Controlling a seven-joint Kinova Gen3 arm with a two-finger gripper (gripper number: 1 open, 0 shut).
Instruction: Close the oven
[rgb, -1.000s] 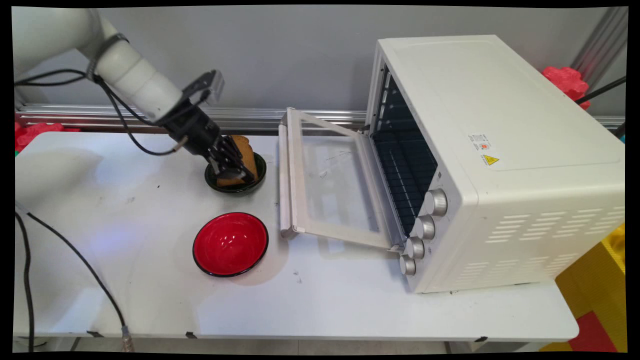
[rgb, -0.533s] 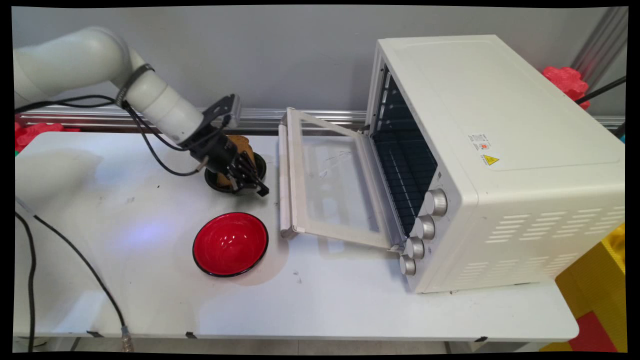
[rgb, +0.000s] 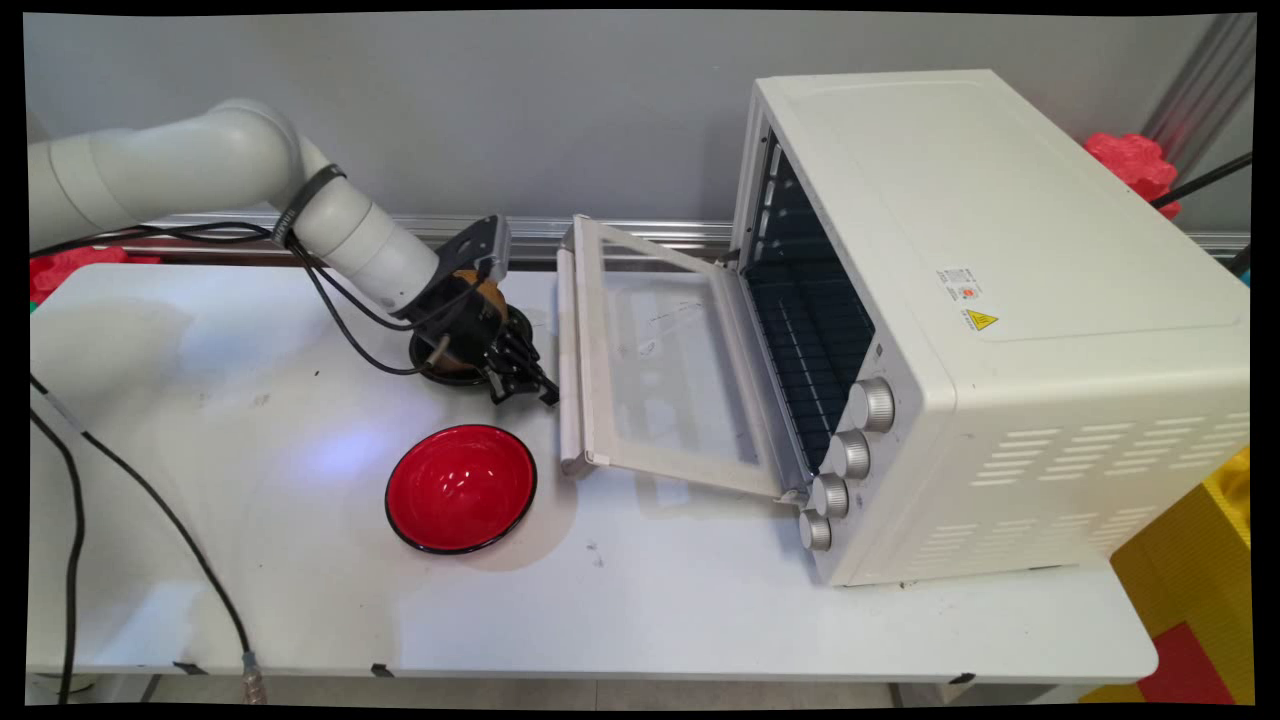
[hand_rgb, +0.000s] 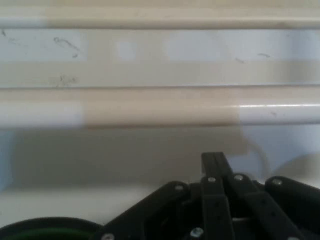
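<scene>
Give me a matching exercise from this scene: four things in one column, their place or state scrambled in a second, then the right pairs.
Things:
1. red bowl
2. dark green bowl
3. oven door
4. end effector

Places or states:
A. folded down open, glass facing up
B. low between the dark green bowl and the door's handle bar
C. empty, alone near the table's front
D. partly hidden behind the arm's wrist, something brown in it

Pairs: 1-C, 2-D, 3-A, 4-B
</scene>
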